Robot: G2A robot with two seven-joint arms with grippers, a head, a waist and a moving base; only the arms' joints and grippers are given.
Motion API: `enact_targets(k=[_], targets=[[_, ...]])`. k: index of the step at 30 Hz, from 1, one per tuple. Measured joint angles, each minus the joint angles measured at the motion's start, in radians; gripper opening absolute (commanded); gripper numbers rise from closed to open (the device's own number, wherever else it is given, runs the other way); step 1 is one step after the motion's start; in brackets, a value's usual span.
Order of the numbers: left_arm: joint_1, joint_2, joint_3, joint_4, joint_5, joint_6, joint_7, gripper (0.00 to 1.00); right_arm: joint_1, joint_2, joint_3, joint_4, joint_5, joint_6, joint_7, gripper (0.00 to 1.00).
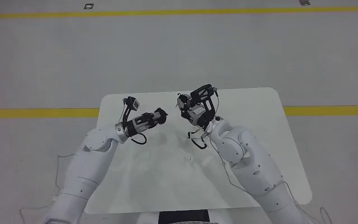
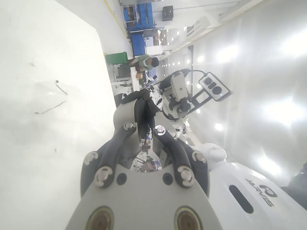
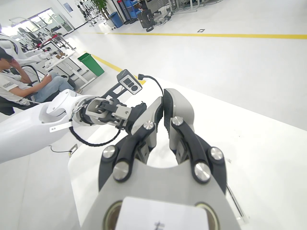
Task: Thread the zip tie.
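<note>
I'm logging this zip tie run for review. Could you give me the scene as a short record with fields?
surface: white table
left: left gripper shut, held over the table
right: right gripper shut, facing the left gripper, tips apart
held: cannot tell whether either gripper grips anything
on table: thin pale strip lying flat, possibly the zip tie
</note>
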Motion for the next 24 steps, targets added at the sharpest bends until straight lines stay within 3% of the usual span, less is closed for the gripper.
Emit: enact_targets(k=[5,13,24], targets=[[0.003,-0.035,-0.056,0.009,-0.026,0.000,-0.119,0.00,0.000,0.000,0.000,0.000,0.000,0.000,0.000,0.00],[0.011,-0.093,-0.115,0.006,0.024,0.000,-0.124,0.00,-0.002,0.000,-0.001,-0.002,-0.002,0.000,-0.004,0.00],[0.011,-0.096,-0.117,0.006,0.028,0.000,-0.122,0.00,-0.020,-0.003,-0.021,-0.068,-0.031,0.030,0.009,0.00]])
